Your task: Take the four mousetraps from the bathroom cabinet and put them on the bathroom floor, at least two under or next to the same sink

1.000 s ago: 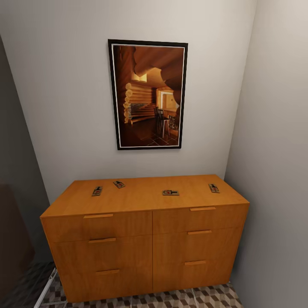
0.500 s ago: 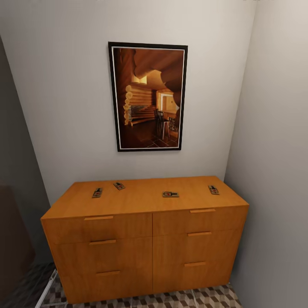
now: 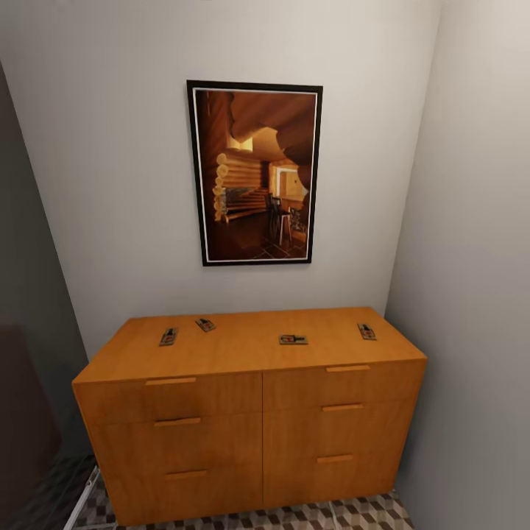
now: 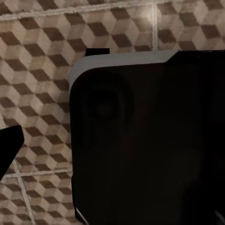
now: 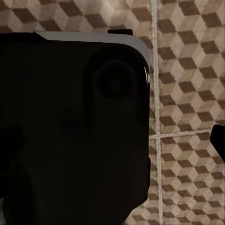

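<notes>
Mousetraps [image 3: 293, 339], four of them, lie spread apart on the cabinet [image 3: 250, 412] top, easy to reach. I cannot tell how either gripper's fingers stand.

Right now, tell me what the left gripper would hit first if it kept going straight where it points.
Probably the dark robot body in the left wrist view; beyond it lies the patterned floor tile. Depth is unclear.

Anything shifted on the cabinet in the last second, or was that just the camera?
Just the camera: the whole head view slid down a little, so the view moved. The four mousetraps lie where they were on the cabinet top. Nothing was grasped or released.
</notes>
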Controlling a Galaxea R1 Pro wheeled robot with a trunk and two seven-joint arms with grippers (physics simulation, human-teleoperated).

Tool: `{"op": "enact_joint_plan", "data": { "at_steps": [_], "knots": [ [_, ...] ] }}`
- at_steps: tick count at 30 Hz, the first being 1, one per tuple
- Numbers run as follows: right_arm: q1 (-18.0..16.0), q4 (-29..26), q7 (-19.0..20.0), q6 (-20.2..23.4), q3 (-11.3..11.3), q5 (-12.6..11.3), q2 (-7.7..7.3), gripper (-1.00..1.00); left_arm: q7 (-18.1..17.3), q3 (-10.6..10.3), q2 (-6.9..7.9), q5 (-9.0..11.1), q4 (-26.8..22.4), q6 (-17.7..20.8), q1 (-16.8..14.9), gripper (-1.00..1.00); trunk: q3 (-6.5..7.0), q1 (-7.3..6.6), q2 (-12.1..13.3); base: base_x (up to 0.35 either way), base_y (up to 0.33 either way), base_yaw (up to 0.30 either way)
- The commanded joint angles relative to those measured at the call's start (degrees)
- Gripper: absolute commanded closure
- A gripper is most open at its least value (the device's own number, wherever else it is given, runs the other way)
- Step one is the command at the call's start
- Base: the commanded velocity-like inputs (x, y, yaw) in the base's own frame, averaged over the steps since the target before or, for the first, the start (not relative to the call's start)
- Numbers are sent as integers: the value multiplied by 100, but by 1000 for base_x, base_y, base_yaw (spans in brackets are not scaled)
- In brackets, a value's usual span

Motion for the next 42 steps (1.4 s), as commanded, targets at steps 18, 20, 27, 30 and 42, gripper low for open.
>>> {"op": "enact_joint_plan", "data": {
  "at_steps": [18, 20, 27, 30, 42],
  "knots": [
    [-2, 1, -1, -16, -6, -7, -3, -100, 4, -4, -10, -2, -17, 0, -1, -100, 318, -396, 720, 0, 0, 0],
    [-4, 1, -1, -16, -6, -7, -3, -100, 4, -5, -13, 5, -17, 1, -1, -100, 354, -440, 800, 0, 0, 0],
    [-3, 1, -1, -16, -6, 2, 5, -100, 5, -5, -38, 34, -17, -1, -1, -100, 444, -550, 1001, 0, 0, 0],
    [-4, 1, -1, -16, -4, 9, 8, -100, 5, -3, -40, 37, -17, -1, -1, -100, 444, -550, 1001, 0, 0, 0],
    [-3, 1, -1, -16, 2, 19, 14, -100, 1, 4, -67, 42, -21, -5, -1, -100, 444, -550, 1001, 0, 0, 0]
  ]
}}
